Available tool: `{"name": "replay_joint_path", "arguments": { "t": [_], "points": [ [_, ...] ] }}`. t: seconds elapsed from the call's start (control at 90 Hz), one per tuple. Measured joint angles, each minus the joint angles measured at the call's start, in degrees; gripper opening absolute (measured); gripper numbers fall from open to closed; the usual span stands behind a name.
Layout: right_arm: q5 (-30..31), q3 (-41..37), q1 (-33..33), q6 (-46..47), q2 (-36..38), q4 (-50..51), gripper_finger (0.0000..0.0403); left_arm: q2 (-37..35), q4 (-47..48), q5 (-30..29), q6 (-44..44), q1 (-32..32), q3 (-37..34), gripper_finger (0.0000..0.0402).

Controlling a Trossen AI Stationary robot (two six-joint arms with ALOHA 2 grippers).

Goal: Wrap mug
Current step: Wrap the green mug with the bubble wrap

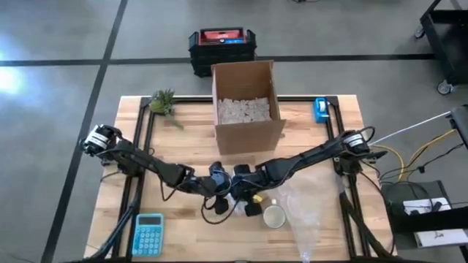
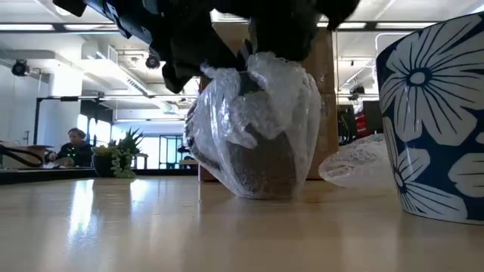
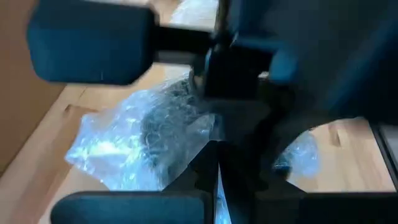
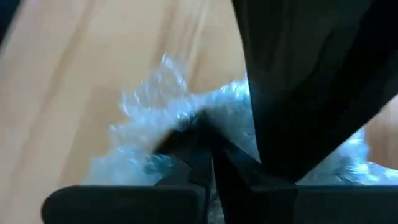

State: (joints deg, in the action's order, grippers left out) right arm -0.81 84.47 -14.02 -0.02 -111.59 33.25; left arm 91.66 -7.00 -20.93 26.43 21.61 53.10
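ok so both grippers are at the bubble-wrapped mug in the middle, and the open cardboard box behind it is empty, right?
Not quite. The open cardboard box isn't empty: the high view shows pale packing fill inside it. The rest holds: left gripper and right gripper both meet at the bubble-wrapped mug.

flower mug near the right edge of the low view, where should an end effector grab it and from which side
Probably by the rim, coming straight down from above. The flower mug stands upright on the table with its open mouth up, so one finger can go inside the wall and one outside. A small handle shows on the side toward the box. The bubble wrap sheet lies beside it and both end effectors crowd the wrapped bundle nearby.
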Motion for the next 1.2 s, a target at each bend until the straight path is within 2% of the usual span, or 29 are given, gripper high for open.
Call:
{"name": "replay_joint_path", "arguments": {
  "t": [0.311, 0.644, 0.811, 0.922, 1.2],
  "points": [
    [-0.71, -0.17, 0.13, 0.16, -1.05, 0.59, 0.0002, -0.11, -0.14, 0.76, 0.03, 0.09, 0.11, 0.0001],
    [-0.57, 1.00, 0.01, -0.43, 7.44, 4.40, 0.0002, -0.11, 0.04, 0.76, 0.03, 0.11, 0.05, 0.0001],
    [5.42, 0.90, 0.88, 0.03, 8.19, 4.61, 0.0002, -0.13, 0.10, 0.85, 0.03, 0.11, 0.11, 0.0001],
    [5.99, 0.10, 0.96, 0.16, 6.52, 3.66, 0.0002, -0.13, 0.14, 0.89, 0.03, 0.11, 0.11, 0.0001],
    [1.64, -1.03, 0.89, 1.70, -1.50, 3.52, 0.0002, -0.13, 0.30, 0.94, 0.03, 0.11, 0.11, 0.0001]
  ]
}}
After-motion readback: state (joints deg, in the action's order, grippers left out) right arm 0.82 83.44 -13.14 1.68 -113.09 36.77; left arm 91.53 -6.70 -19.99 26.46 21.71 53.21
